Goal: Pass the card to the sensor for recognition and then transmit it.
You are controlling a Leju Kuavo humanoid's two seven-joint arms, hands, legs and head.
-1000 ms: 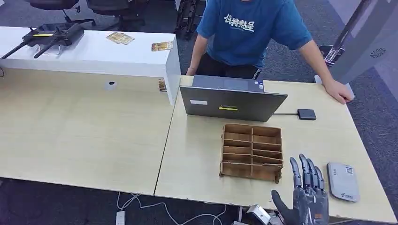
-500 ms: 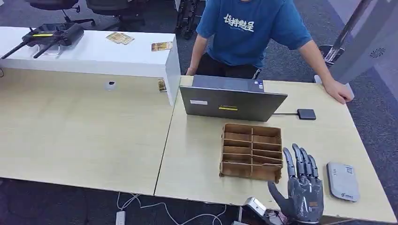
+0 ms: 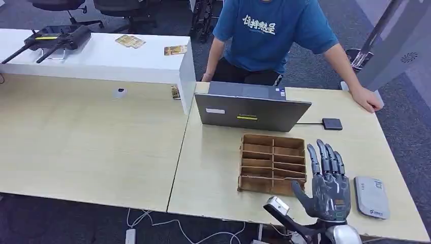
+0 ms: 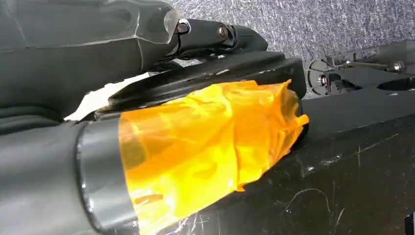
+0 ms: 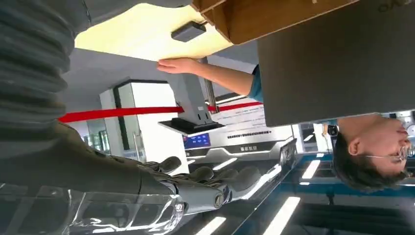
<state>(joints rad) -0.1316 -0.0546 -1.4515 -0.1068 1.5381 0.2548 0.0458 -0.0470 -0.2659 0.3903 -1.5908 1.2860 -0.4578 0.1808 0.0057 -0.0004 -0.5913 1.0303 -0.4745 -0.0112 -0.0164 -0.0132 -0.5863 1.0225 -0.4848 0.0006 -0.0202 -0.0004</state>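
You are looking at the opening step of the task: the right robot hand is hovering at the lower right of the head view with its fingers spread apart and nothing in them, just right of the wooden organizer and left of the grey card reader. No card is lying in plain sight on this worktop; the organizer's slots are looking bare from above, though a card lying flat or edge-on inside one could be escaping you. A few card-like pieces are sitting well apart on the white counter in the upper left. A person in a blue shirt is leaning over a laptop at the top centre, one hand resting on the far right edge. As for the left robot hand, its wrist view is not letting you tell its state. Next, you are likely needing to find the card and pinch it thinly before carrying it over the reader.
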